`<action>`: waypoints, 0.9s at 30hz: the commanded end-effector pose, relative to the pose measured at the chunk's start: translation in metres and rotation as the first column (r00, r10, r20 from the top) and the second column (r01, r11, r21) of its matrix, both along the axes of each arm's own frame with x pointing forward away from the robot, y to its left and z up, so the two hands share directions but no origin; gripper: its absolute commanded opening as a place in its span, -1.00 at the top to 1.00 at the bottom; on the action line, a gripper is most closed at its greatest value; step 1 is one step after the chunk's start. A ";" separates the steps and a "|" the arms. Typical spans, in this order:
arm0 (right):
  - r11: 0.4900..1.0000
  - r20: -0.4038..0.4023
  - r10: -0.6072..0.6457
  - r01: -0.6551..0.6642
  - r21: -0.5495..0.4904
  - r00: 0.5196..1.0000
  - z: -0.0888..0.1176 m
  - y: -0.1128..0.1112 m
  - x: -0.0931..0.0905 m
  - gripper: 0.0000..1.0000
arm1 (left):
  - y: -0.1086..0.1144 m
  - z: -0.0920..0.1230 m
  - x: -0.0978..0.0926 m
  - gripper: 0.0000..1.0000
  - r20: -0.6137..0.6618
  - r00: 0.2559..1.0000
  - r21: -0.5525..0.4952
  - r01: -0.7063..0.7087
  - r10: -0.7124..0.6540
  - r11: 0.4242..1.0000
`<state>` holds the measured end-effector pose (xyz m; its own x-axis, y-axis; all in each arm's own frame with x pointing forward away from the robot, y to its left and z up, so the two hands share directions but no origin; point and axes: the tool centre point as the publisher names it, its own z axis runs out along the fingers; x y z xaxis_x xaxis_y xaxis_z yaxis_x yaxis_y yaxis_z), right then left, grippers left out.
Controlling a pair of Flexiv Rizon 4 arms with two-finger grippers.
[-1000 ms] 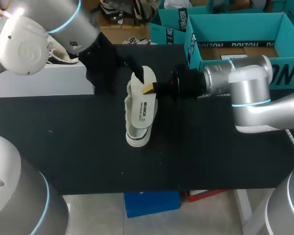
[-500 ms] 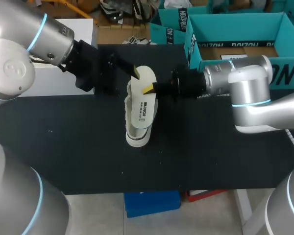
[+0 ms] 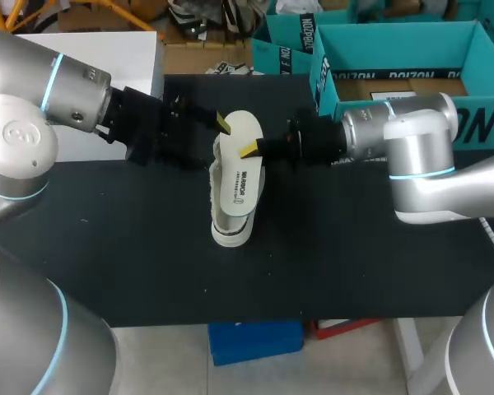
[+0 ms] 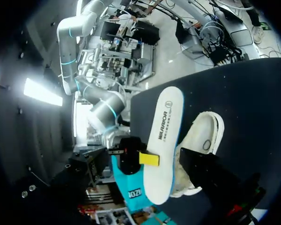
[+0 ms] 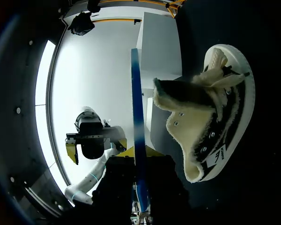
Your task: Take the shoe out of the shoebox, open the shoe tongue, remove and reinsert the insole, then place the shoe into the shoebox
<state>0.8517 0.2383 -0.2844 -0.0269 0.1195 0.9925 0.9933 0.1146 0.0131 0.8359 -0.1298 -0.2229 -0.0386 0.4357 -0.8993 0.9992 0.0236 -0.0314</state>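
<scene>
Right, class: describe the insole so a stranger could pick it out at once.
At the middle of the black table lies a white fleecy shoe. Over it, held by the right gripper, is the insole: a flat, smooth white oval with dark print.

Shoe [image 3: 228, 231] sits mid-tabletop [image 3: 132, 255], insole [image 3: 240, 177] over it; left claw [image 3: 220, 125] left, right claw [image 3: 251, 150] right, shoebox [image 3: 395, 30] behind left.
</scene>
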 end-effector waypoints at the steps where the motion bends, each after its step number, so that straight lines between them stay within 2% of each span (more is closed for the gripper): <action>1: 1.000 0.000 0.000 0.000 -0.003 1.000 0.000 0.001 0.000 1.00 | -0.004 -0.013 0.003 -1.00 0.011 0.999 -0.180 -0.035 0.038 0.983; 11: 1.000 0.000 0.000 0.000 -0.003 1.000 0.000 0.001 0.000 1.00 | -0.012 -0.030 0.015 -1.00 0.069 0.992 -0.296 -0.084 0.109 0.952; 23: 1.000 0.000 0.000 0.000 -0.003 1.000 0.000 0.001 0.000 1.00 | -0.020 -0.051 0.026 -1.00 0.070 0.983 -0.397 -0.128 0.169 0.909; 24: 1.000 0.000 0.000 0.000 -0.003 1.000 0.000 0.001 0.000 1.00 | -0.022 -0.051 0.027 -0.97 0.072 0.983 -0.399 -0.128 0.170 0.908; 25: 1.000 0.000 0.000 0.000 -0.003 1.000 0.000 0.001 0.000 1.00 | -0.023 -0.052 0.028 -0.60 0.074 0.983 -0.401 -0.127 0.171 0.907; 27: 1.000 0.000 0.000 0.000 -0.003 1.000 0.000 0.001 0.000 1.00 | -0.026 -0.053 0.031 -0.22 0.074 0.982 -0.407 -0.130 0.174 0.904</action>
